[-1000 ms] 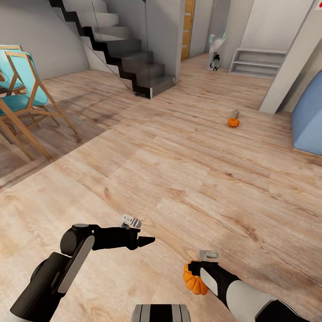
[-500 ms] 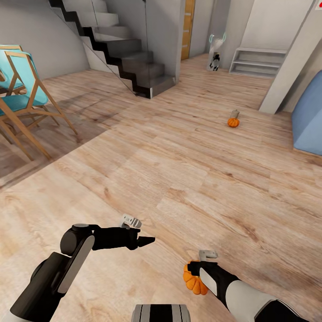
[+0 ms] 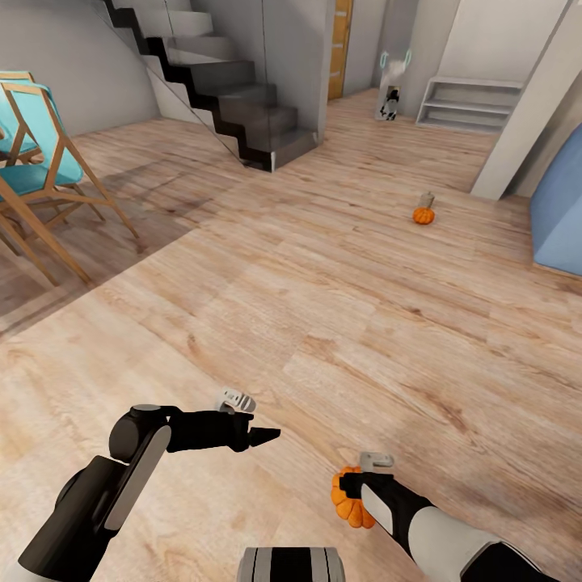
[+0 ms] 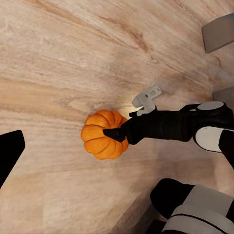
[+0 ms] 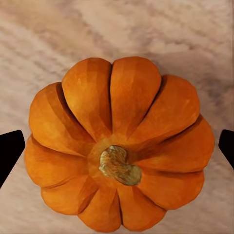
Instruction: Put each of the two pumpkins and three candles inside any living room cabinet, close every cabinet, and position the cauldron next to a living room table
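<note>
Staircase: I took the dark grey stepped staircase (image 3: 234, 105) as my landmark.
Left gripper: my left gripper (image 3: 267, 437) hung empty, well short of the staircase; I could not tell whether it was parted or closed.
Right gripper: my right gripper (image 3: 349, 486) hung open over a squat ribbed orange pumpkin (image 5: 119, 146), stem toward the wrist camera.
Second pumpkin: another small orange pumpkin (image 3: 423, 215) sat right of the staircase, nearer my right arm.
Candle: a stubby grey-beige candle (image 3: 426, 198) stood touching it.

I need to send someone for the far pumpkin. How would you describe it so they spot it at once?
Start at the white pillar on the right, beside the blue sofa. On the bare wood floor just in front of it sits a small orange pumpkin. It touches a grey candle behind it, unlike the other pumpkin at the right hand.
</note>
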